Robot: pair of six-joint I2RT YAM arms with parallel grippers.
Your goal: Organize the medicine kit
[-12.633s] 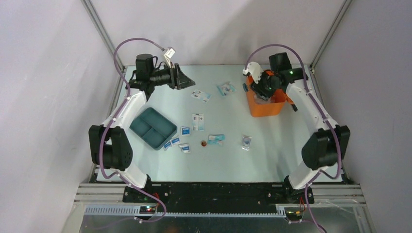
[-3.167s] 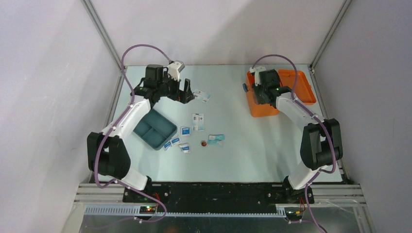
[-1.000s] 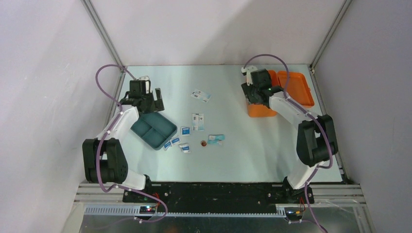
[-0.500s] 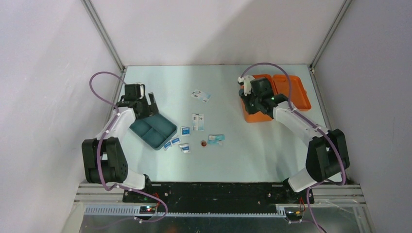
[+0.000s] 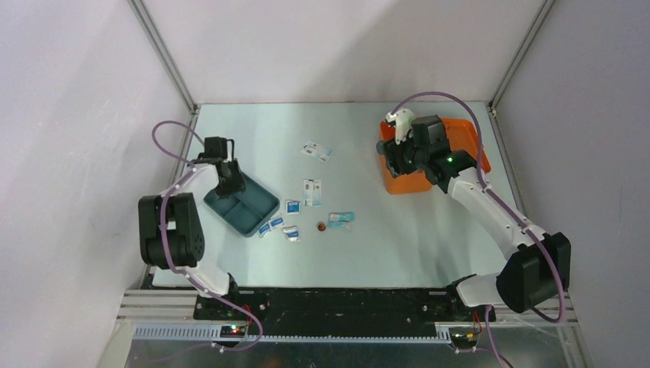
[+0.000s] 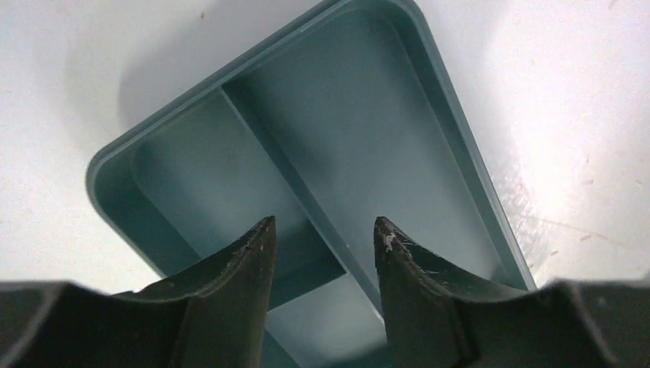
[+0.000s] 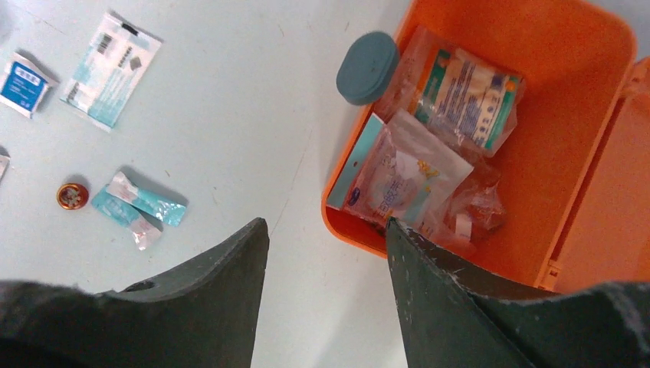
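Medicine kit [image 5: 406,182] sits open at the far right of the table [image 5: 383,245], packets [image 7: 410,172] inside. Right gripper [image 7: 326,230] hovers above its edge, fingers spread; left gripper [image 6: 322,230], likewise spread, hangs over the teal tray [image 6: 345,130].

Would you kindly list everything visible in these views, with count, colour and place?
medicine kit: one, orange, lid open, far right of the table.
pouches: at least three, clear with printed contents, inside the kit.
round knob: one, grey-blue, at the kit's outer wall.
divided tray: one, teal, nothing in its visible compartments, left side of the table.
loose packets: several, white, blue and teal, mid-table between tray and kit.
small round item: one, red-orange, beside a teal packet.
table: one, pale grey.
left gripper: one, dark, open, over the tray.
right gripper: one, dark, open, over the kit's edge.
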